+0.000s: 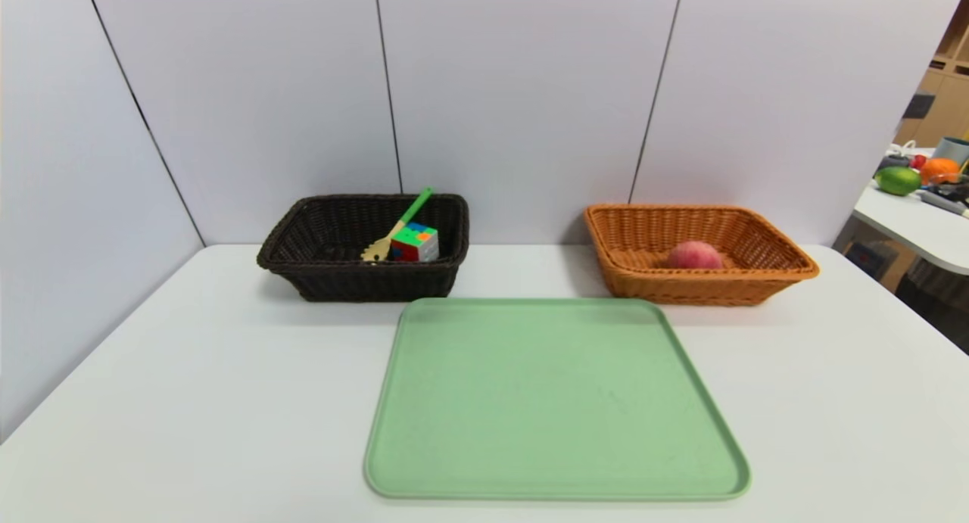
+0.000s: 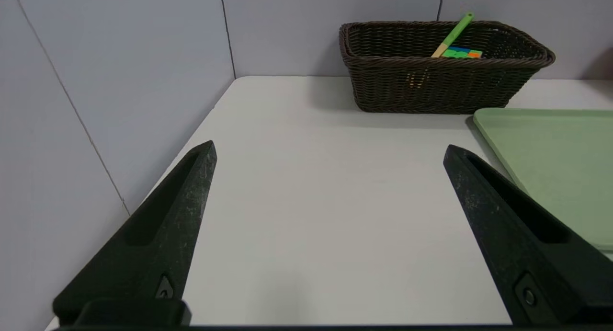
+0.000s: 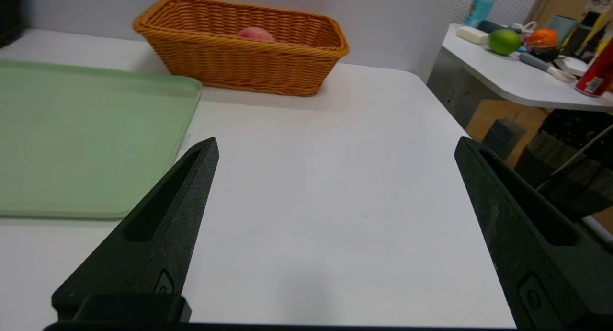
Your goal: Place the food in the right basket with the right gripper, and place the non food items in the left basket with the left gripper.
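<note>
A dark brown left basket (image 1: 303, 269) (image 2: 431, 86) holds a colourful puzzle cube (image 1: 415, 243) (image 2: 462, 53) and a green-handled fork (image 1: 405, 220) (image 2: 452, 34). The orange right basket (image 1: 780, 269) (image 3: 239, 67) holds a pink peach (image 1: 694, 255) (image 3: 256, 33). A green tray (image 1: 553, 402) (image 2: 555, 163) (image 3: 72, 139) lies bare in front of both baskets. Neither gripper shows in the head view. My left gripper (image 2: 329, 151) hangs open over bare table left of the tray. My right gripper (image 3: 336, 146) hangs open over bare table right of the tray.
Grey wall panels (image 1: 515, 91) close the table at the back and left. The white table (image 1: 189, 372) ends at the right edge (image 3: 445, 115). Beyond it stands a second table (image 1: 916, 228) (image 3: 517, 82) with fruit and clutter.
</note>
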`<state>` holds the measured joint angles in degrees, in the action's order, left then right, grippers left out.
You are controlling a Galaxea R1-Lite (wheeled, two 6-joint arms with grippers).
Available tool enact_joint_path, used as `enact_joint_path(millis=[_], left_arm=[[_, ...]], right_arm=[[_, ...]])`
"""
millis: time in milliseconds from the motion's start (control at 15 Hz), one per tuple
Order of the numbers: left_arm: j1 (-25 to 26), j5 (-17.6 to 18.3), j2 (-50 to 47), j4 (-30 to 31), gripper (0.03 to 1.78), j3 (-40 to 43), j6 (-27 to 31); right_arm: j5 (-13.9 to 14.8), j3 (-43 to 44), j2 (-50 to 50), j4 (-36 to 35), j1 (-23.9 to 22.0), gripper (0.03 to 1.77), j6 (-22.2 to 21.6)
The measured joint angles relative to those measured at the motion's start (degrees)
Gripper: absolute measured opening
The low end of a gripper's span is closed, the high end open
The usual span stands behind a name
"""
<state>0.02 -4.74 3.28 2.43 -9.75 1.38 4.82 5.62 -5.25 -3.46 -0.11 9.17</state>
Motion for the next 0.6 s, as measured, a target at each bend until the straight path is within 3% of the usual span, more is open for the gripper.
enact_joint_path(millis=[133,600], left_arm=[[-0.1,0.5,-1.4,-0.4,1.69,0.9,1.3],[-0.2,0.6,-3.2,1.8,1.69,6.3,3.4]], right_arm=[[-2.5,0.1,2.4,3.3,0.0,1.7,0.0],[-5.2,-2.4,5.1,3.3,0.0,1.7,-0.1]])
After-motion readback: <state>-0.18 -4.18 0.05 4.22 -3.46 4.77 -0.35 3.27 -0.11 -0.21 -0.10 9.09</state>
